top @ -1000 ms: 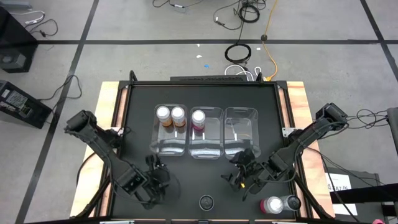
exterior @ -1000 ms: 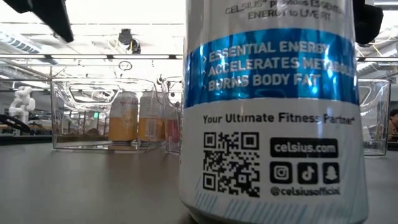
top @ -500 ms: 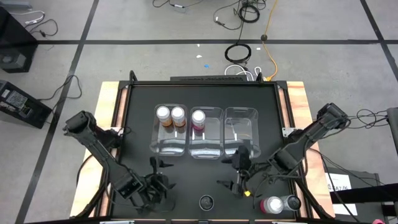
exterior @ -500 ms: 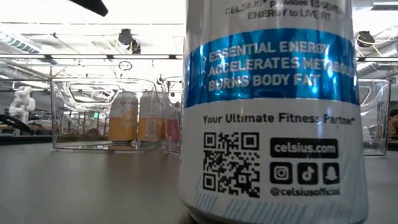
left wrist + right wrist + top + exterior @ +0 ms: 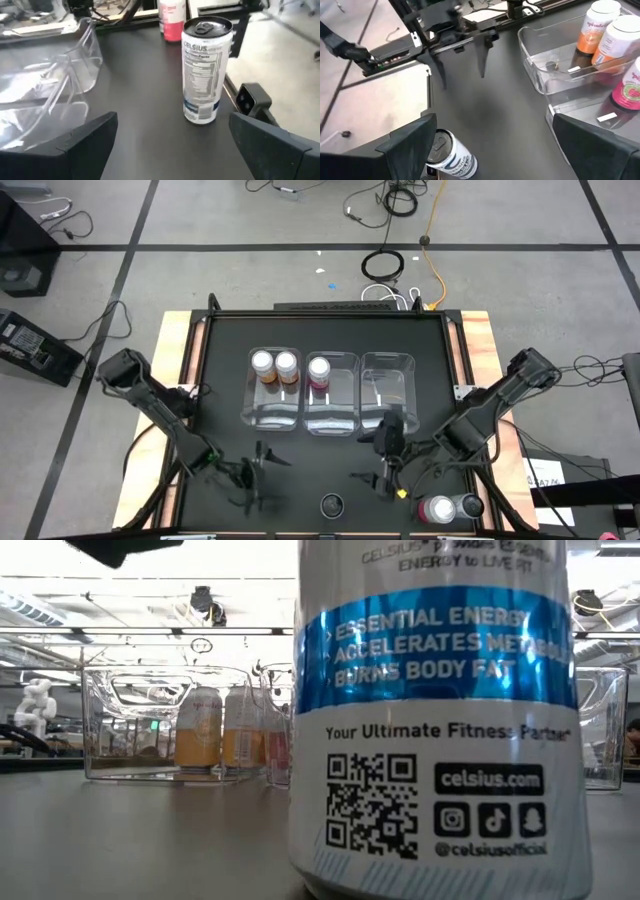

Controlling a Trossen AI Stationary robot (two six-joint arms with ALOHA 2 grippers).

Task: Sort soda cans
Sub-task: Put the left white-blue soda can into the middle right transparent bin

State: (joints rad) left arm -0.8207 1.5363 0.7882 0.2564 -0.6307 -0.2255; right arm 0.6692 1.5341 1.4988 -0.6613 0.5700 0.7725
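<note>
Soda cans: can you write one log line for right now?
left bin: two orange cans | middle bin: one pink can | silver can: table front | left gripper: open | right gripper: open

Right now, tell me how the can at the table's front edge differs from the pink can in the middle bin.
The front can has a white body with a blue band; the binned can is pink. The front can stands on the bare table, outside any bin; the binned can stands inside the middle bin. Both stand upright.
</note>
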